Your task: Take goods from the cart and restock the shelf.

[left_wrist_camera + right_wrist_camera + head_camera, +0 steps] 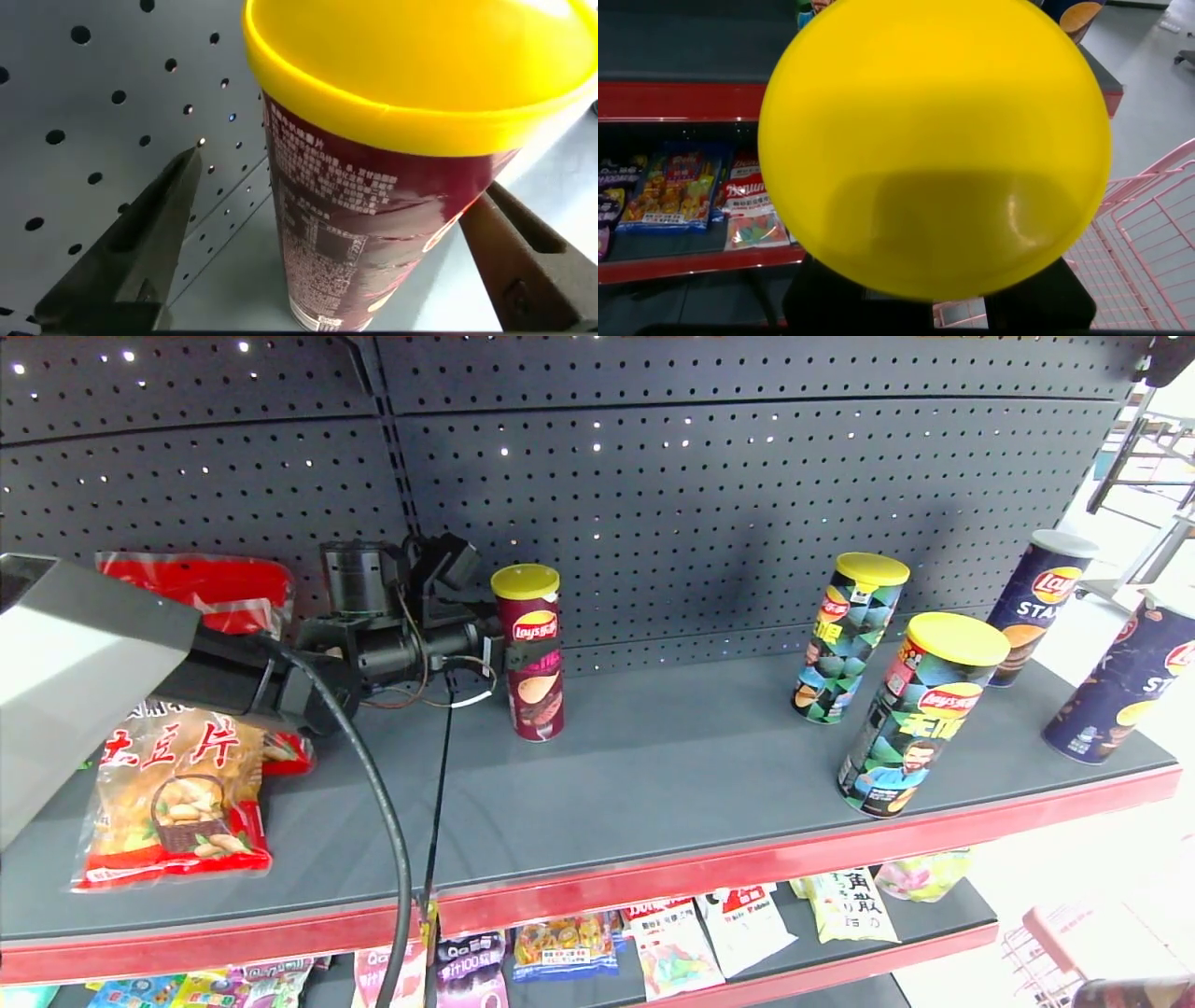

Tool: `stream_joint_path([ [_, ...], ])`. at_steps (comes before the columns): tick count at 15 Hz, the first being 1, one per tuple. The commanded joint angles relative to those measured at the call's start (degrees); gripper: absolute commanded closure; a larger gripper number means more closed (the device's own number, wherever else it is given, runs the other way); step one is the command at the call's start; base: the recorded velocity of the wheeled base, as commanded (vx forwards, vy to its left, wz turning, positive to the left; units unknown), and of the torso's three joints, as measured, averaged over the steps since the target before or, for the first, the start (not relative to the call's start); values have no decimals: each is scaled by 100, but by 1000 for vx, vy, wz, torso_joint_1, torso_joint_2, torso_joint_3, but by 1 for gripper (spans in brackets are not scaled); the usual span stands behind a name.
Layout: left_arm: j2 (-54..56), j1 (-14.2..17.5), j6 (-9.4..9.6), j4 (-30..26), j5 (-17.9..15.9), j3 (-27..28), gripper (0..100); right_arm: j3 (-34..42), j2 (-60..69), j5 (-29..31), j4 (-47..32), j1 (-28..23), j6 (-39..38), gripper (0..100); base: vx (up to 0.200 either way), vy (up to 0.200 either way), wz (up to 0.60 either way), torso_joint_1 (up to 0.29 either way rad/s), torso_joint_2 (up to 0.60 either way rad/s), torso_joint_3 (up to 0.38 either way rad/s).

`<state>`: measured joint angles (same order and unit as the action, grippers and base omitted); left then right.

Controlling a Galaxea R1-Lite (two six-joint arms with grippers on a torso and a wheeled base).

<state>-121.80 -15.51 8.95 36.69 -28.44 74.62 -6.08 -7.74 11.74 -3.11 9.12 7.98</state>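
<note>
A maroon chip can (534, 658) with a yellow lid stands upright on the grey shelf (653, 784), near the pegboard back wall. My left gripper (532, 656) is open around its middle. In the left wrist view the can (374, 205) rises between the two dark fingers (140, 243), with a clear gap on one side. My right gripper (934, 303) is shut on another can, whose yellow lid (934, 140) hides the can's body and the fingertips. It hangs in front of the shelving, beside the pink cart (1148, 252).
To the right on the shelf stand two patterned cans (848, 637) (920, 714) and two navy cans (1036, 607) (1120, 681). Snack bags (177, 793) lie at the left. Open shelf lies between the maroon can and the patterned cans. Packets fill the lower shelf (672, 933).
</note>
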Motion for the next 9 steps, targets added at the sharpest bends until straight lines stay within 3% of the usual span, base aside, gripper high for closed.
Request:
stream_joint_path([
  [1, 147, -5, -7, 4, 23, -105, 0, 2, -8, 4, 3, 2, 1, 100, 0, 0, 0, 0, 0, 0],
  [4, 288, -14, 2, 48, 49, -387, 0, 37, -8, 4, 12, 2, 1, 100, 0, 0, 0, 0, 0, 0],
  [9, 297, -14, 2, 743, 295, -914, 0, 81, -8, 4, 12, 2, 1, 100, 0, 0, 0, 0, 0, 0],
])
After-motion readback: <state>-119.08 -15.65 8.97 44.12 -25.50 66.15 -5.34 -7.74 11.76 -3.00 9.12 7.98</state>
